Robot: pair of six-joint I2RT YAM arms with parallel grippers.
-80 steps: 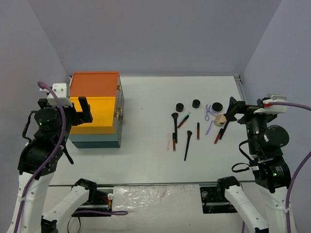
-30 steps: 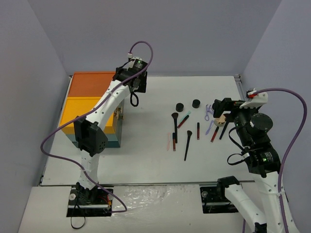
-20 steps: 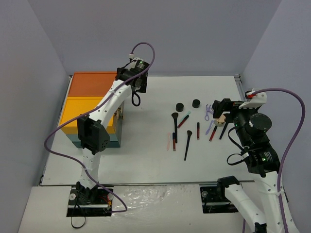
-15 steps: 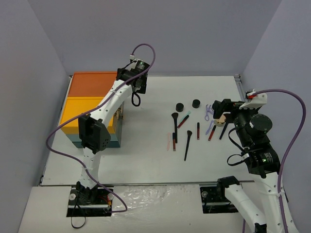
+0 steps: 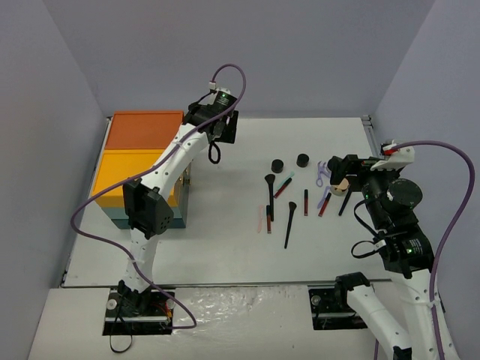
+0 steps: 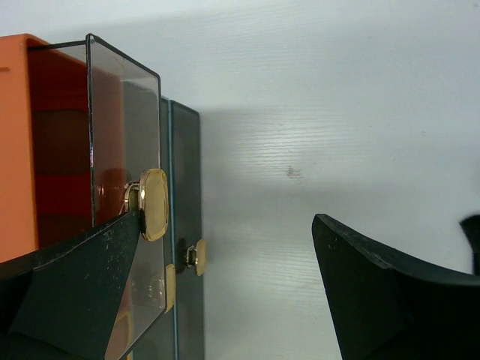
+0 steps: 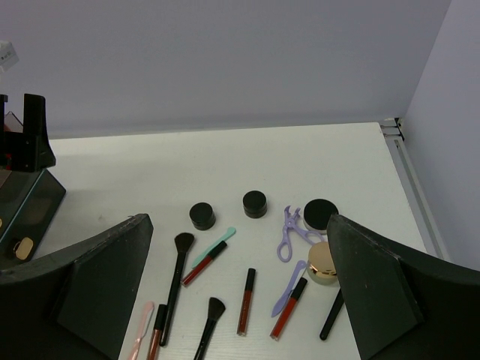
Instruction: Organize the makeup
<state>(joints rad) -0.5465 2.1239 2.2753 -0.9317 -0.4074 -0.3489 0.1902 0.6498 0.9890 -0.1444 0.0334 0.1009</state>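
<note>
The makeup lies spread on the white table at the right. In the right wrist view I see three round black jars [image 7: 201, 216], two black brushes [image 7: 176, 281], a teal stick [image 7: 217, 244], red sticks [image 7: 246, 300], a pink stick [image 7: 141, 330], a lilac loop [image 7: 288, 233] and a beige-gold puff jar [image 7: 322, 262]. My right gripper [image 7: 238, 225] is open and empty above them; from the top it [image 5: 341, 171] hovers over the right end of the set [image 5: 289, 196]. My left gripper [image 6: 227, 225] is open and empty beside the box's gold latch [image 6: 154, 202].
The big box [image 5: 146, 129], orange on top with a teal base, stands at the far left of the table. Its dark glass side [image 6: 124, 157] fills the left of the left wrist view. Grey walls close the table in at the back and both sides.
The left arm has swung from the near left up to the box's back right corner and is still drifting right. The right gripper has shifted slightly left over the makeup.
</note>
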